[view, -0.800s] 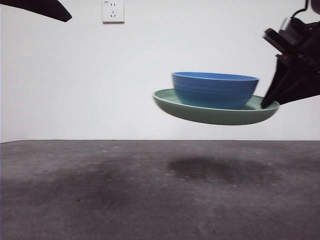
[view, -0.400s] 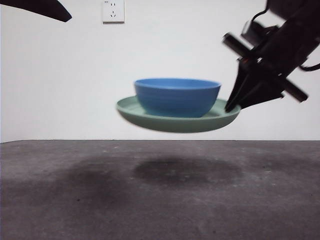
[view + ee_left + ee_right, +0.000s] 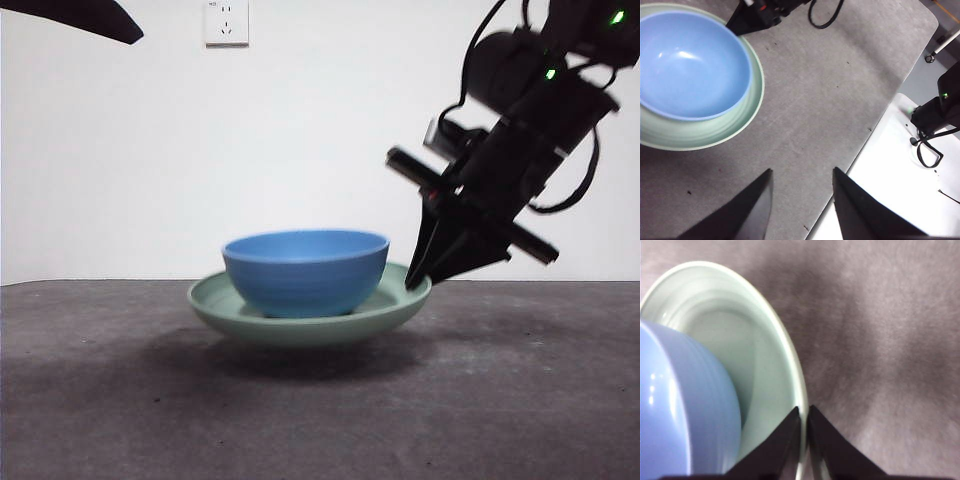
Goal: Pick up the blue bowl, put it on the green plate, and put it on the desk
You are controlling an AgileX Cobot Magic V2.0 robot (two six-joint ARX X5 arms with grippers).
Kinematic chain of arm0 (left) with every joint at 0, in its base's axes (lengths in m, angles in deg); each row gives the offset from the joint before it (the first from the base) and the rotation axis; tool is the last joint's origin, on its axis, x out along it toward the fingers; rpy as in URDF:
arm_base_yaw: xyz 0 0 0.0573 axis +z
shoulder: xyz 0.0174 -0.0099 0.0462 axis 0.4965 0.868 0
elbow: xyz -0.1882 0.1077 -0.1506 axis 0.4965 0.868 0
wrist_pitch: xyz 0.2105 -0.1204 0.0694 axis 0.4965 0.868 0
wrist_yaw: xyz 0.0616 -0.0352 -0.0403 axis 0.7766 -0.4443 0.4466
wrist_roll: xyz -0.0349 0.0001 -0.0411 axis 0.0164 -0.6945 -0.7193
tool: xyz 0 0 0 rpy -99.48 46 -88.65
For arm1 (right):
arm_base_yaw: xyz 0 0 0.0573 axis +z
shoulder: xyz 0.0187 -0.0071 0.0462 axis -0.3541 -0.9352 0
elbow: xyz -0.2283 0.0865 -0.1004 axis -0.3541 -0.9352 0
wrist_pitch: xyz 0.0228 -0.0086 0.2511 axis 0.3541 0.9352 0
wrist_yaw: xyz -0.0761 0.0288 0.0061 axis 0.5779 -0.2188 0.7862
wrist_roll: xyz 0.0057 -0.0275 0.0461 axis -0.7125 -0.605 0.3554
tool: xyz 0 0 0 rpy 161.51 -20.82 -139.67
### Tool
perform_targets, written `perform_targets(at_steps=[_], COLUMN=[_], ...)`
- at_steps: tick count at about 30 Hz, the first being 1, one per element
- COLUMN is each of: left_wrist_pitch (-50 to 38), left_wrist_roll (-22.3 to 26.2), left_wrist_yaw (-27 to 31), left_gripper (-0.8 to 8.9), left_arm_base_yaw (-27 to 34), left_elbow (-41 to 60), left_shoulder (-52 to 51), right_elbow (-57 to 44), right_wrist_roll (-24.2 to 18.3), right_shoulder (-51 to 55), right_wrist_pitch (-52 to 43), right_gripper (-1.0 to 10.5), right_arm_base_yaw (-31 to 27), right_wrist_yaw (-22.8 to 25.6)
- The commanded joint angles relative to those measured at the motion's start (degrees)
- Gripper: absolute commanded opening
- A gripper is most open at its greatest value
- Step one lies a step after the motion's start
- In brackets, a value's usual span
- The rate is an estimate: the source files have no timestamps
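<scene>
Pinching the rim of the green plate [image 3: 771, 365], the right gripper [image 3: 804, 427] has its two black jaws closed on the plate's edge, one above the rim and one below it. Just past those jaws, inside the plate, sits the blue bowl [image 3: 680, 410], its ribbed wall near the fingertips but not touching them. In the front view the right gripper [image 3: 418, 280] comes down at a slant from the upper right and meets the green plate [image 3: 300, 322] at its right edge; the blue bowl [image 3: 305, 272] stands upright at the plate's middle. The plate is at or barely above the desk [image 3: 320, 410], with a dark shadow close beneath it; whether it touches cannot be told.

The left gripper [image 3: 802, 192] hangs with its jaws spread apart and holding nothing, well apart from the plate, over the desk's edge.
</scene>
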Motion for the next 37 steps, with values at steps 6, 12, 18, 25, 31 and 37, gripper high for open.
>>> perform_targets(at_steps=[6,12,18,25,31,37], left_wrist_pitch=[-0.3,-0.2,-0.2,0.1,0.8,0.7], left_wrist_roll=[0.7,0.7,0.7,0.7,0.7,0.7], left_wrist_yaw=[-0.3,-0.3,-0.3,-0.3,-0.2,-0.2], left_gripper=[1.91,1.91,1.91,1.91,1.91,1.91], left_arm_base_yaw=[-0.2,-0.2,-0.2,-0.2,-0.2,-0.2], left_elbow=[-0.5,-0.5,-0.5,-0.5,-0.5,-0.5], left_shoulder=[0.4,0.4,0.4,0.4,0.4,0.4], right_elbow=[1.6,1.6,1.6,1.6,1.6,1.6], right_wrist_roll=[1.4,1.0,1.0,1.0,-0.8,-5.3], right_shoulder=[-5.2,-5.3,-5.3,-4.8,0.7,11.8], right_wrist_pitch=[-1.7,-1.4,-0.7,0.5,2.8,8.1], right_gripper=[0.1,0.1,1.0,2.1,2.2,2.2], right_arm_base_yaw=[0.3,0.3,0.3,0.3,0.2,0.2], right_wrist_yaw=[0.4,0.4,0.4,0.5,3.8,4.9])
